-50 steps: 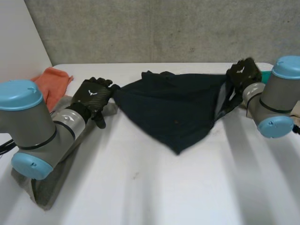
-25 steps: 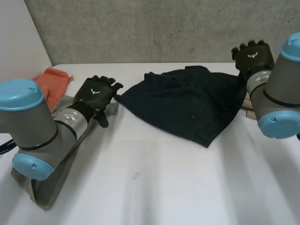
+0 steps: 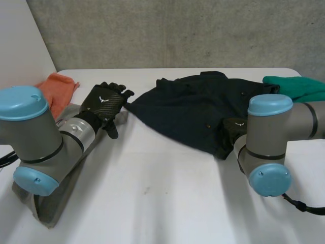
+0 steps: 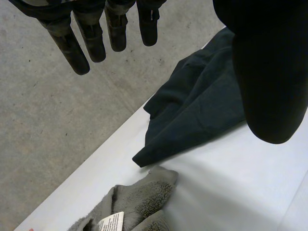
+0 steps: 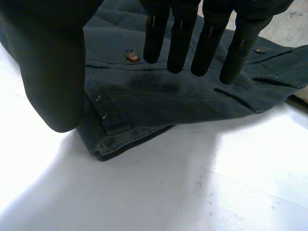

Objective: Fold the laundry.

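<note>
— While the dark garment (image 3: pixel 193 109) lies rumpled toward the far edge of the table (image 3: pixel 152 203), right of centre, how will it handle?
— Judged soft but weighty woven cloth. Grasp the hemmed corner (image 5: pixel 113 139) beneath the right hand (image 3: pixel 232 128), whose fingers (image 5: pixel 180 43) hang straight, holding nothing.
— Left hand (image 3: pixel 104 104)?
— Released too, just beside the garment's left tip.
— Surroundings?
— Smooth white table; grey towel (image 3: pixel 48 208) at the left edge, orange cloth (image 3: pixel 56 89) far-left corner, green cloth (image 3: pixel 297 87) far-right corner; concrete wall (image 3: pixel 177 30) behind.

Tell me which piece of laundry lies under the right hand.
The dark navy buttoned garment mid-table: the right hand hangs open over its hem corner. The orange cloth, grey fleece towel and green cloth lie elsewhere.
</note>
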Robot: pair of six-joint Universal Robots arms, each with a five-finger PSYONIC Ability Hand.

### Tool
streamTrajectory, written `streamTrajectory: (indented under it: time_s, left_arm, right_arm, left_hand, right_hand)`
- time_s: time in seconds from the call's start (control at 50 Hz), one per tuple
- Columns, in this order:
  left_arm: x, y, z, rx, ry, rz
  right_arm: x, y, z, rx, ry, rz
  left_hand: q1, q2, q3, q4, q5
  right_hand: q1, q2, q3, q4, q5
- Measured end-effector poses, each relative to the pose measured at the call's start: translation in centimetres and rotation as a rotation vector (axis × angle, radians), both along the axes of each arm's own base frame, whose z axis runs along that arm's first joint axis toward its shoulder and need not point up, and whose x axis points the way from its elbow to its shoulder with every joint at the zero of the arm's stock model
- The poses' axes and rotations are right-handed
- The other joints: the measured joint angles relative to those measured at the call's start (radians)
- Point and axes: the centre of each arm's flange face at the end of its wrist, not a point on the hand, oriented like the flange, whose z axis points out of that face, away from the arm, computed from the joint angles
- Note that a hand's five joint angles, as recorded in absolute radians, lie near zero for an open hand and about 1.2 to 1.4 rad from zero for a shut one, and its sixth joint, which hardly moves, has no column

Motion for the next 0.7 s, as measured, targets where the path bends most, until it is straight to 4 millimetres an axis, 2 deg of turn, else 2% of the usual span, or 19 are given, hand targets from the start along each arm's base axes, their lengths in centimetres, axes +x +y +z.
streamTrajectory:
  time_s: [0.06, 0.1, 0.12, 0.14, 0.2, 0.24, 0.28, 0.32, 0.36, 0.38, 0.44, 0.5, 0.58, 0.7]
  left_arm:
    - [0.0, 0.0, 0.0, 0.001, 0.0, 0.0]
    - [0.0, 0.0, 0.0, 0.001, 0.0, 0.0]
    - [0.0, 0.0, -0.1, 0.001, 0.0, 0.0]
    - [0.0, 0.0, -0.1, 0.001, 0.0, 0.0]
    - [0.0, -0.1, -0.1, 0.0, 0.0, 0.0]
    - [-0.1, -0.2, 0.0, -0.005, 0.002, 0.0]
    - [-0.1, -0.3, 0.1, -0.011, 0.005, -0.001]
    - [-0.2, -0.7, 0.4, -0.022, 0.009, -0.001]
    - [-0.2, -0.7, 0.4, -0.022, 0.009, -0.001]
    - [-0.4, -1.4, 0.7, -0.039, 0.013, 0.0]
    - [-0.6, -2.1, 0.7, -0.04, 0.01, 0.005]
    - [-0.9, -3.0, -0.1, -0.001, -0.012, 0.021]
    - [-1.3, -3.5, -1.5, 0.07, -0.046, 0.04]
    - [-2.7, -3.5, -3.3, 0.148, -0.087, 0.059]
  right_arm:
    - [0.3, -0.2, -0.5, -0.005, 0.0, 0.002]
    - [0.4, -0.4, -0.8, -0.007, 0.0, 0.003]
    - [0.5, -0.4, -0.8, -0.01, -0.002, 0.005]
    - [0.5, -0.5, -0.8, -0.011, -0.003, 0.009]
    - [0.8, -0.4, -0.4, -0.018, -0.009, 0.024]
    - [1.2, -0.1, 0.7, -0.038, -0.018, 0.056]
    - [1.5, 0.3, 1.9, -0.063, -0.025, 0.082]
    - [2.0, 1.2, 4.6, -0.123, -0.035, 0.129]
    - [2.0, 1.2, 4.6, -0.123, -0.035, 0.129]
    - [2.4, 2.5, 8.4, -0.214, -0.042, 0.182]
    - [2.6, 3.6, 11.4, -0.294, -0.045, 0.219]
    - [2.7, 5.3, 14.9, -0.392, -0.052, 0.261]
    - [2.9, 6.8, 17.5, -0.458, -0.071, 0.291]
    - [3.1, 8.7, 19.5, -0.487, -0.113, 0.323]
  left_hand:
    - [0.0, 0.0, 0.0, 0.0, 0.0]
    - [0.0, 0.0, 0.0, 0.0, 0.0]
    - [0.0, 0.0, 0.0, 0.0, 0.0]
    - [0.0, 0.0, 0.0, 0.0, 0.0]
    - [0.0, 0.0, 0.0, 0.0, 0.0]
    - [0.0, 0.0, 0.0, 0.0, 0.0]
    - [0.0, 0.0, 0.0, 0.0, 0.0]
    - [0.0, 0.0, 0.0, 0.0, 0.0]
    - [0.0, 0.0, 0.0, 0.0, 0.0]
    - [0.0, 0.0, 0.0, 0.0, 0.0]
    - [0.0, 0.0, 0.0, 0.0, 0.0]
    - [0.0, 0.0, 0.0, 0.0, 0.0]
    - [0.0, 0.0, 0.0, 0.0, 0.0]
    - [0.0, 0.0, 0.0, 0.0, 0.0]
  right_hand:
    - [0.134, 0.138, 0.136, 0.13, 0.126]
    - [0.338, 0.341, 0.336, 0.328, 0.315]
    - [0.506, 0.531, 0.515, 0.513, 0.498]
    - [0.564, 0.612, 0.589, 0.592, 0.579]
    - [0.619, 0.671, 0.663, 0.677, 0.655]
    - [0.619, 0.671, 0.67, 0.684, 0.666]
    - [0.619, 0.671, 0.674, 0.684, 0.672]
    - [0.619, 0.671, 0.681, 0.686, 0.676]
    - [0.619, 0.671, 0.681, 0.686, 0.676]
    - [0.619, 0.671, 0.683, 0.687, 0.676]
    - [0.619, 0.671, 0.684, 0.687, 0.676]
    - [0.619, 0.671, 0.684, 0.687, 0.676]
    - [0.619, 0.671, 0.684, 0.687, 0.677]
    - [0.619, 0.671, 0.684, 0.692, 0.677]
